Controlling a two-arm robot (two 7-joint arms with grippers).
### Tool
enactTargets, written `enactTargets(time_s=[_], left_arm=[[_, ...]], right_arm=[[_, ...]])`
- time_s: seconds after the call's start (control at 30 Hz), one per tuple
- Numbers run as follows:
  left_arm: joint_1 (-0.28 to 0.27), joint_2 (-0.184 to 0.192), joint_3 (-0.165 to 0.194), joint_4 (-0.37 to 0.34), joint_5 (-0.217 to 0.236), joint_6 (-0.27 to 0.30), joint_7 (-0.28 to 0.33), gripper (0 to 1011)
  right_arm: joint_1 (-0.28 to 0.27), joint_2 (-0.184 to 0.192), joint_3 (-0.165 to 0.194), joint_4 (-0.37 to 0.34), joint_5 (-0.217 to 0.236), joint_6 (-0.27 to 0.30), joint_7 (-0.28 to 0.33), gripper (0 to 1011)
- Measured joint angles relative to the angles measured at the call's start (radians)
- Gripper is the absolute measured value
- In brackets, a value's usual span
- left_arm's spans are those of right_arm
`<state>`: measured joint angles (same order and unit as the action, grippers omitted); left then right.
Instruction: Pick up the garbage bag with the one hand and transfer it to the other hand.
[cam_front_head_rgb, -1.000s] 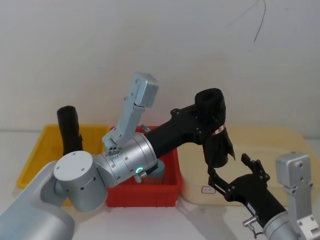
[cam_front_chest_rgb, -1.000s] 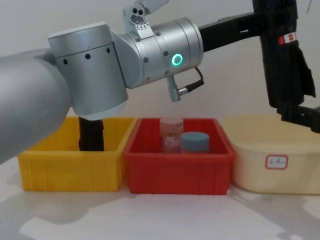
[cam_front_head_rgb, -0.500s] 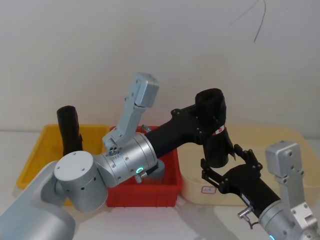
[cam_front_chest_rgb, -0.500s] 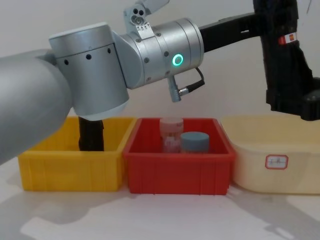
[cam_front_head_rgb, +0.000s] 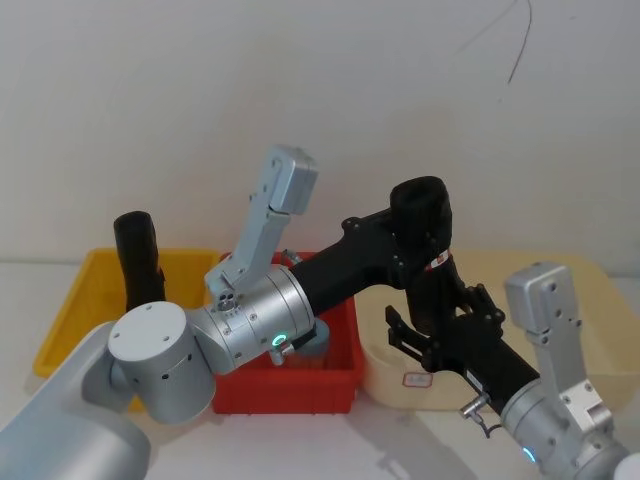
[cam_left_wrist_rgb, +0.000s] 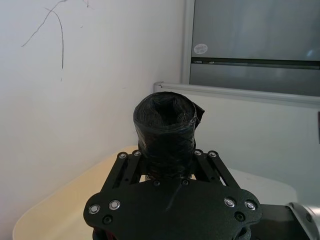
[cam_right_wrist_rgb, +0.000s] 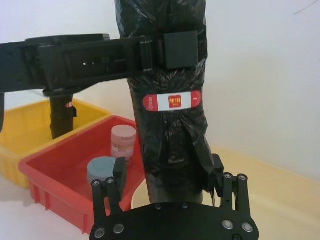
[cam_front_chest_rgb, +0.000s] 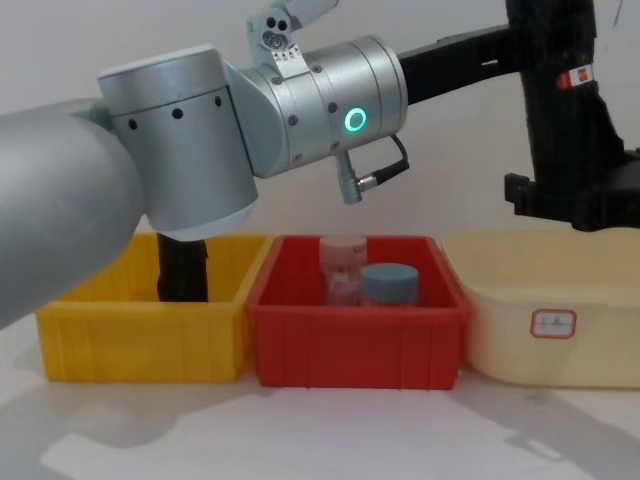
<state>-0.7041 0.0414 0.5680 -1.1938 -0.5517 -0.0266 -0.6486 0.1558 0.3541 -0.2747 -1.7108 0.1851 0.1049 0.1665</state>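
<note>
Up in the air, the left end effector (cam_left_wrist_rgb: 167, 157) was clamped across the upper part of the garbage bag (cam_front_head_rgb: 422, 205), holding the black roll upright, its red-and-white label (cam_right_wrist_rgb: 172, 101) just below the grip. The silver arm behind it showed a glowing green ring (cam_front_chest_rgb: 353, 121).

At the bottom of the roll sat the right end effector (cam_right_wrist_rgb: 167, 175), fingers apart, one on each side of the bag's lower end. In the right wrist view there was a gap between one finger (cam_right_wrist_rgb: 119, 172) and the plastic, while the other sat right against the loose flap; I couldn't tell whether it pressed.

The bag hung above the beige tub (cam_front_chest_rgb: 540, 330). On the surface beside the tub was the red bin (cam_front_chest_rgb: 355, 335) with a pink jar (cam_front_chest_rgb: 343, 262) and a blue-lidded jar (cam_front_chest_rgb: 388, 283). Next along, the yellow bin (cam_front_chest_rgb: 130, 345) held a second black roll (cam_front_chest_rgb: 182, 270), standing up.
</note>
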Motion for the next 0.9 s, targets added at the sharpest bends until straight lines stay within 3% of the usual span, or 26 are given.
enactTargets(time_s=[0.23,0.6,0.9], left_arm=[[0.0,0.0,0.0,0.0,0.0,0.0,0.0,374],[0.0,0.0,0.0,0.0,0.0,0.0,0.0,375],[0.0,0.0,0.0,0.0,0.0,0.0,0.0,382]], right_arm=[[0.026,-0.01,-0.003,0.024,-0.011,0.003,0.003,874],[0.05,-0.021,-0.004,0.041,-0.025,0.008,0.017,556],[0.056,-0.03,-0.005,0.045,-0.032,0.007,0.028,555]])
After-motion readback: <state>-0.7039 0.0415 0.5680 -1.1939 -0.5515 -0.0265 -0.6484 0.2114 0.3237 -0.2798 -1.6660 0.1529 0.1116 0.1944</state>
